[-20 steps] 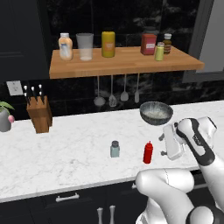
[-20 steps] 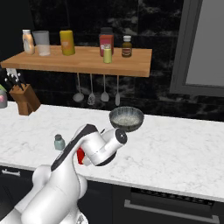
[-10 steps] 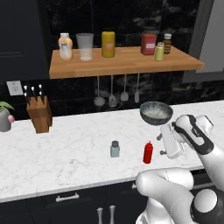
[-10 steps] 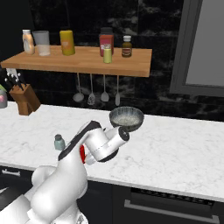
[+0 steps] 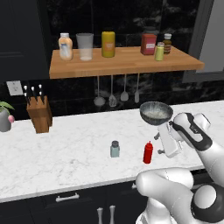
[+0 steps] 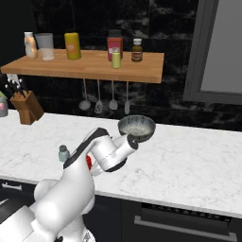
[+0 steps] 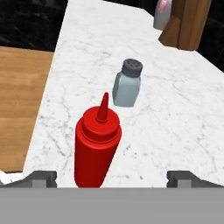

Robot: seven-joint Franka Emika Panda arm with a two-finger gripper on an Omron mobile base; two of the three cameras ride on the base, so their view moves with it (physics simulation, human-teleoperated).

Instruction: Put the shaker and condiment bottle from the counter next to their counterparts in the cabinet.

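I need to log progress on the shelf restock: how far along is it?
Nothing is done yet: the shaker and the red condiment bottle both stand on the counter. In hand: the open gripper faces the bottle, jaws still short of it, not closed. Left: grip it, lift it to the cabinet shelf beside the peach bottle, then take the shaker up to the yellow-green shaker.
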